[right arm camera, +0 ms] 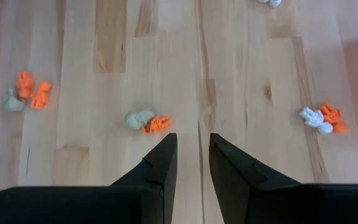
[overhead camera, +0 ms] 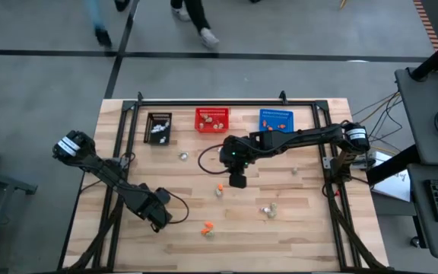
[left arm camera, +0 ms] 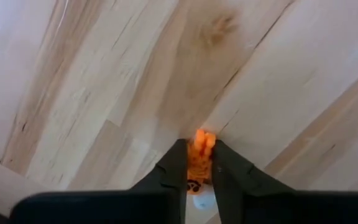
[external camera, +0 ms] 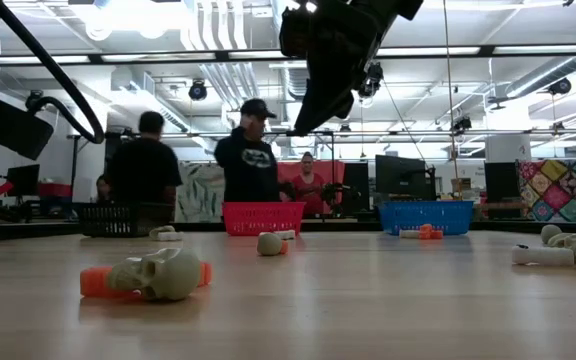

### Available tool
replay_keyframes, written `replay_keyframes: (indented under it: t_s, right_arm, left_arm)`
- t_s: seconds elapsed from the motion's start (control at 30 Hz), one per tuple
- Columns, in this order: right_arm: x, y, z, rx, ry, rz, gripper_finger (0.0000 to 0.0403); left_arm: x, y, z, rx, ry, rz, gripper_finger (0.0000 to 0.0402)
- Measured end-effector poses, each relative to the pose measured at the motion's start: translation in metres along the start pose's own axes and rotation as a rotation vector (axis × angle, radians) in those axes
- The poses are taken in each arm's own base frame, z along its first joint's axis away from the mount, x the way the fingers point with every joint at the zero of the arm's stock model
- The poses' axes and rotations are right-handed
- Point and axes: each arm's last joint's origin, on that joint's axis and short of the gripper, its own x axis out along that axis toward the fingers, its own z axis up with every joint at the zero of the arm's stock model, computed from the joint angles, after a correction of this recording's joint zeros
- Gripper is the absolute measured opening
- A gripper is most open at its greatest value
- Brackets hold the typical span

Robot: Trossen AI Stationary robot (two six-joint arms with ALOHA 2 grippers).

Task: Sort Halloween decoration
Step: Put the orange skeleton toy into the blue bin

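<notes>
Pale wooden planks (overhead camera: 295, 221) make up the tabletop, with people standing about in the room behind it. Down at the near left of the table the left gripper (left arm camera: 197, 158) has its two fingers pinched on a bright orange trinket (left arm camera: 199, 149), which pokes out between the tips. Out over the middle hangs the right gripper (right arm camera: 192, 152), well above the wood, its fingers a narrow gap apart with nothing between them. Under and around it the loose Halloween decoration lies scattered: a beige piece touching an orange one (right arm camera: 148, 122), another such cluster (right arm camera: 27, 91) off to one side, and a white and orange pair (right arm camera: 322, 117) on the other. Near the front edge a small skull lies on an orange piece (external camera: 158, 275). Along the far side stand three mesh baskets in a row, black (overhead camera: 159, 128), red (overhead camera: 212, 119) and blue (overhead camera: 276, 121), each with a few pieces inside.
</notes>
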Motion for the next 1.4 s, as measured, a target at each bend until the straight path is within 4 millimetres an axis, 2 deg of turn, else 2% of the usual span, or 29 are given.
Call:
replay_keyframes:
  t_s: [0.17, 0.3, 0.5, 0.63, 0.77, 1.07, 1.17, 1.3, 1.4]
  right_arm:
    - [-0.012, 0.001, -0.004, -0.005, 0.035, -0.001, 0.0082]
    - [-0.024, 0.005, -0.008, -0.014, 0.051, 0.002, 0.0082]
    - [-0.043, 0.015, -0.013, -0.052, 0.008, 0.017, 0.0082]
    - [-0.047, 0.020, -0.017, -0.073, -0.061, 0.029, 0.0082]
    - [-0.043, 0.025, -0.021, -0.109, -0.138, 0.041, 0.0082]
    - [-0.019, 0.032, -0.018, -0.204, -0.396, 0.062, 0.0082]
    - [-0.012, 0.035, -0.017, -0.218, -0.522, 0.075, 0.0082]
    - [-0.003, 0.038, -0.017, -0.255, -0.677, 0.086, 0.0082]
    - [0.001, 0.040, -0.019, -0.282, -0.699, 0.107, 0.0082]
  left_arm:
    - [-0.006, -0.003, 0.002, 0.066, -0.045, 0.009, 0.0014]
    - [-0.020, -0.008, 0.008, 0.127, -0.126, -0.004, 0.0012]
    - [-0.049, -0.007, 0.021, 0.198, -0.348, 0.006, 0.0012]
    - [-0.071, 0.002, 0.033, 0.257, -0.512, 0.038, 0.0011]
    - [-0.097, 0.012, 0.044, 0.293, -0.726, 0.050, 0.0011]
    - [-0.155, 0.011, 0.050, 0.448, -1.183, -0.152, 0.0011]
    - [-0.161, 0.009, 0.051, 0.468, -1.244, -0.178, 0.0011]
    - [-0.159, 0.002, 0.055, 0.473, -1.308, -0.194, 0.0011]
    - [-0.154, -0.002, 0.059, 0.450, -1.358, -0.226, 0.0011]
